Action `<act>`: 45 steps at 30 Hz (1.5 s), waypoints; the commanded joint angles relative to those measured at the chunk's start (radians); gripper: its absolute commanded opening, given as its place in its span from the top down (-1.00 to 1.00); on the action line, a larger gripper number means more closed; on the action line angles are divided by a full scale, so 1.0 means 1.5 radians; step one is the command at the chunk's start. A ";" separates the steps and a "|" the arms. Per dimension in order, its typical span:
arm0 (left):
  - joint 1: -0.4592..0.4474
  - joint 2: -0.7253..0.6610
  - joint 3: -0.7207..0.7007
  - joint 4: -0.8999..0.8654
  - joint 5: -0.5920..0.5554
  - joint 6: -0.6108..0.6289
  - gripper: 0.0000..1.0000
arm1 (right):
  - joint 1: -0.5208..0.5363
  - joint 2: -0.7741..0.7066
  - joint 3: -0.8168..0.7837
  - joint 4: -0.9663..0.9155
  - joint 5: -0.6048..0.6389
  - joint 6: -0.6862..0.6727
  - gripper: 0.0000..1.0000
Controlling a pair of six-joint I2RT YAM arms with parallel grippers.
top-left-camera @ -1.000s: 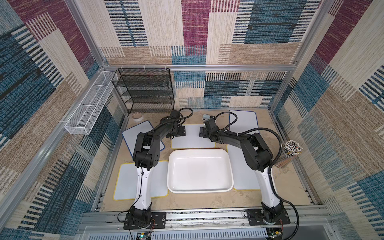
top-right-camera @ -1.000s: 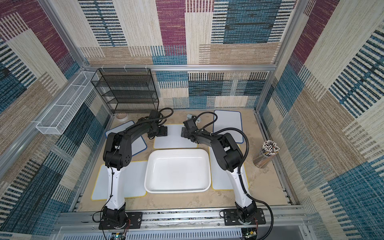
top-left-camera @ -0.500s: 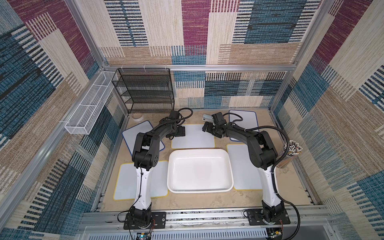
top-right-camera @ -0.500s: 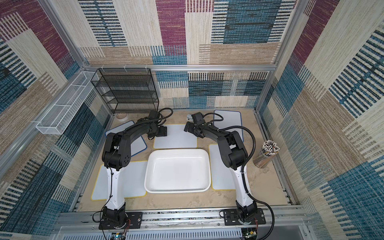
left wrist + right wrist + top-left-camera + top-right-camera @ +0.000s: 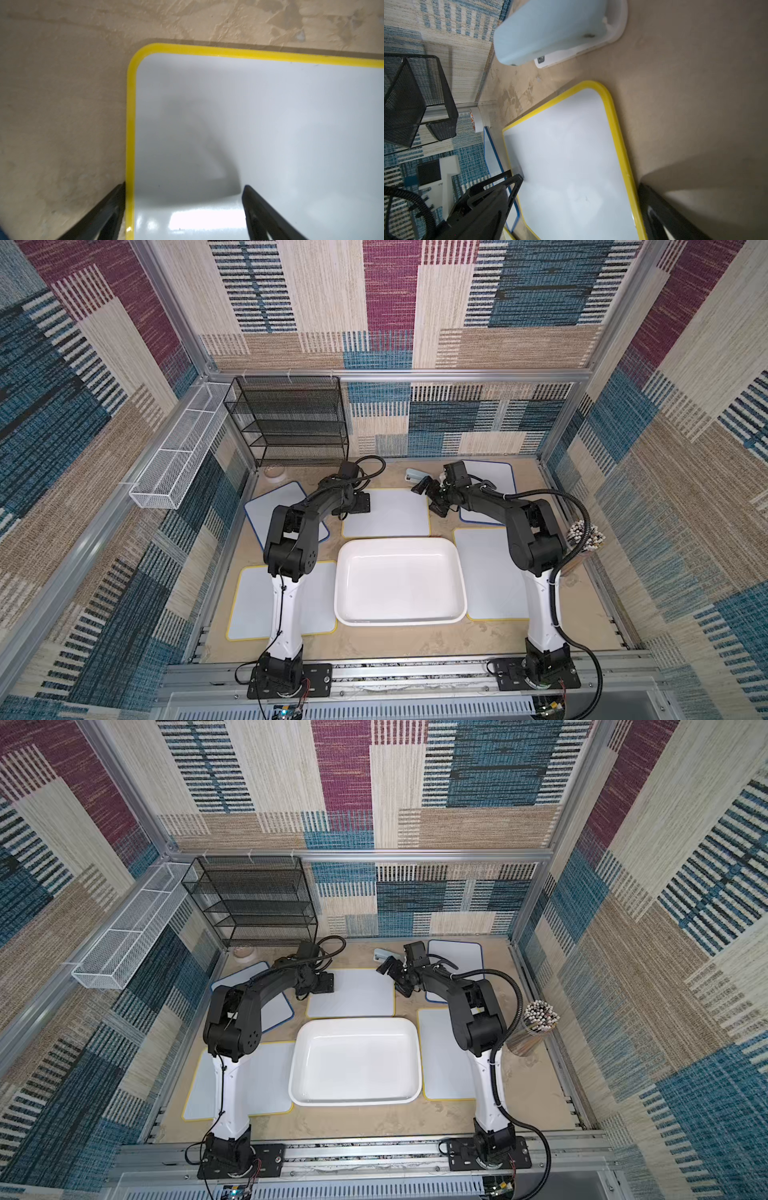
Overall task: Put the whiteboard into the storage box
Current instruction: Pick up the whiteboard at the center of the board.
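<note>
The storage box (image 5: 399,541) (image 5: 353,1020), a shallow white tub, sits mid-table with nothing in it. Just behind it a yellow-rimmed whiteboard (image 5: 395,514) (image 5: 361,994) (image 5: 270,124) (image 5: 571,155) lies flat. My left gripper (image 5: 358,502) (image 5: 325,982) (image 5: 184,186) is open at the board's left edge. One of its fingers rests outside the yellow rim and the other over the white face. My right gripper (image 5: 430,498) (image 5: 395,978) (image 5: 580,182) is open at the board's right edge, spanning the rim. Neither holds anything.
Other whiteboards lie around: blue-rimmed ones at left (image 5: 266,510) and back right (image 5: 494,477), yellow-rimmed ones at front left (image 5: 249,601) and right (image 5: 486,572). A pale blue stapler (image 5: 413,476) lies behind the right gripper. A black mesh rack (image 5: 291,418), wire basket (image 5: 174,464) and stick jar (image 5: 584,539) line the edges.
My right gripper has moved rightward, from over the board to its right edge. The left arm has hardly moved.
</note>
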 commanded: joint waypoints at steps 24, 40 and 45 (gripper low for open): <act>0.008 0.012 -0.010 -0.068 0.231 -0.032 -0.76 | -0.016 -0.056 -0.106 0.150 -0.139 0.057 -1.00; 0.014 -0.001 -0.009 -0.075 0.221 -0.033 -0.75 | -0.015 -0.157 -0.284 0.495 -0.124 -0.002 -0.60; 0.014 -0.006 -0.009 -0.076 0.220 -0.033 -0.75 | -0.016 -0.171 -0.304 0.520 -0.117 -0.011 -0.43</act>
